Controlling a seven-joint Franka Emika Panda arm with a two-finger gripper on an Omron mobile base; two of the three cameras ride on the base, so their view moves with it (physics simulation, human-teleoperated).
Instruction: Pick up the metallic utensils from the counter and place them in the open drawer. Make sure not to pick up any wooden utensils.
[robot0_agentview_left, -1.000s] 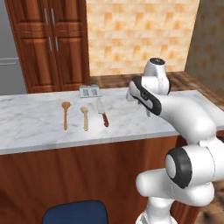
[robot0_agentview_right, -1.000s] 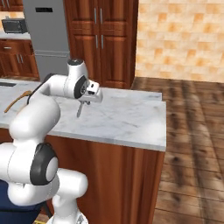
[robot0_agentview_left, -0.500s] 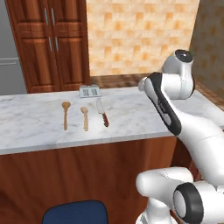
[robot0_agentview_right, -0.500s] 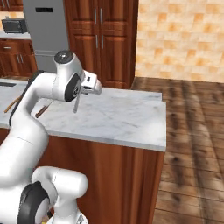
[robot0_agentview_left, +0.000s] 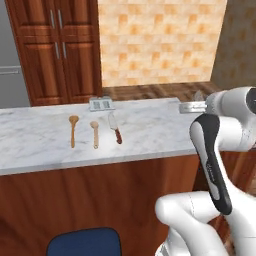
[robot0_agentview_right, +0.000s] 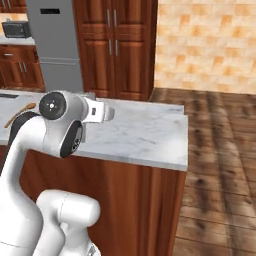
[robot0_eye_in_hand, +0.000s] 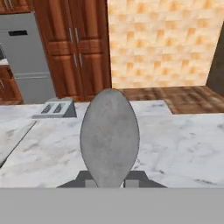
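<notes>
In the hand view the two dark fingers stand narrow, clamped on a grey metal spoon whose oval bowl rises straight up between them. Under and beyond the fingers lies the white-grey marble table, with the spoon held clear above its surface.

Further out from the fingers, toward the upper left of the hand view, a small grey toaster sits on the table near its far edge. In the left base view the same toaster stands well apart from the hand, which shows at the right edge of that picture.

Nearer than the toaster, and likewise well apart from the fingers, three utensils lie side by side on the table: a wooden spoon, a second wooden spoon just beside it, and a knife with a silver blade and a reddish handle, the closest of the three to the fingers.

Beyond the table stand reddish-brown tall cabinets, a grey refrigerator and a tan tiled wall.
</notes>
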